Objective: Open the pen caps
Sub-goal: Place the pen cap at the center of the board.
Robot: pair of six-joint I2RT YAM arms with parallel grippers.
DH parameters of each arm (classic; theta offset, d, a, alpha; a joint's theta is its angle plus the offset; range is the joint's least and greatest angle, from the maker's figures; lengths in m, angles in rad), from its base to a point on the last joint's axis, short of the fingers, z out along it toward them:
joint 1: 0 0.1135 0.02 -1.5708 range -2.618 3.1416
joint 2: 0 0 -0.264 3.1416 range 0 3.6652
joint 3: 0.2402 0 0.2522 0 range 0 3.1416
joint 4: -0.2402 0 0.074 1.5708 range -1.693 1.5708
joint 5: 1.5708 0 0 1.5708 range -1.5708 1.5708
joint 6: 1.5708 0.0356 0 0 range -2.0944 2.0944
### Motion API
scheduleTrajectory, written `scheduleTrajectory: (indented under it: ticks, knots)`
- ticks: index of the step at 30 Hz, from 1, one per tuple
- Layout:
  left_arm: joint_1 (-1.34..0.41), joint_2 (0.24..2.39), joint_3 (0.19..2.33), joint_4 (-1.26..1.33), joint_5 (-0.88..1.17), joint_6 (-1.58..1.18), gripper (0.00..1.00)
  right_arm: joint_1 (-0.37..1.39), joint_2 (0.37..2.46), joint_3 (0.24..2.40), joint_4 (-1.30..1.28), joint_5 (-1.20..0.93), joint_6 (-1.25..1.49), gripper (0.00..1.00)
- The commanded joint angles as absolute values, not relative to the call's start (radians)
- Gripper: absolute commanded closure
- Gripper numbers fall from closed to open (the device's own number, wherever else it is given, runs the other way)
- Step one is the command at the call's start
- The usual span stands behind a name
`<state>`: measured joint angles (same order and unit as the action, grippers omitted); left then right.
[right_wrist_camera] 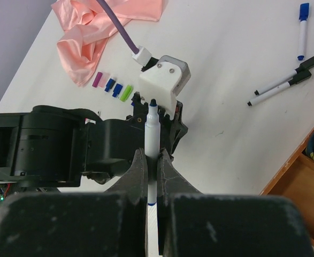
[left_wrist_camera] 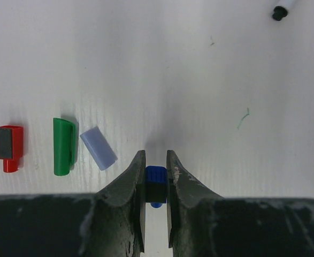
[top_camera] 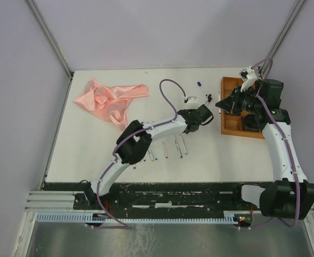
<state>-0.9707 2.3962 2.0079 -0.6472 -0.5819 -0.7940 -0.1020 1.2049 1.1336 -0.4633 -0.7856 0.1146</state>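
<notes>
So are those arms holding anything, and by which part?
Left fingers pinch a blue cap by its sides; right fingers clamp an uncapped pen by its barrel.

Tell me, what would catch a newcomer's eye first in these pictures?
A crumpled pink cloth lies at the far left of the white table. Near the table's middle, the left gripper pinches a small blue cap, while the right gripper clamps a white pen with its tip bare. To the left in the left wrist view, a green cap and a red cap lie loose.
</notes>
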Motion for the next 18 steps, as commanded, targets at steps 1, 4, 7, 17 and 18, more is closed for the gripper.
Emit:
scheduleTrajectory:
  ticks: [1,4,7,17,18]
  knots:
    - [-0.95,2.42,2.064,-0.67,-0.641,-0.765,0.95,-0.111,1.18,1.13,-0.414,-0.815,0.133,1.0]
    - [-0.945,2.43,2.065,-0.676,-0.643,-0.768,0.94,-0.115,1.18,1.129,-0.411,-0.817,0.135,1.0]
    - [-0.942,2.437,2.065,-0.678,-0.643,-0.769,0.88,-0.117,1.183,1.127,-0.408,-0.827,0.139,1.0]
    - [-0.932,2.454,2.085,-0.68,-0.634,-0.76,0.75,-0.125,1.186,1.126,-0.403,-0.84,0.143,1.0]
    - [-0.932,2.456,2.086,-0.68,-0.632,-0.758,0.75,-0.125,1.186,1.125,-0.403,-0.841,0.143,1.0]
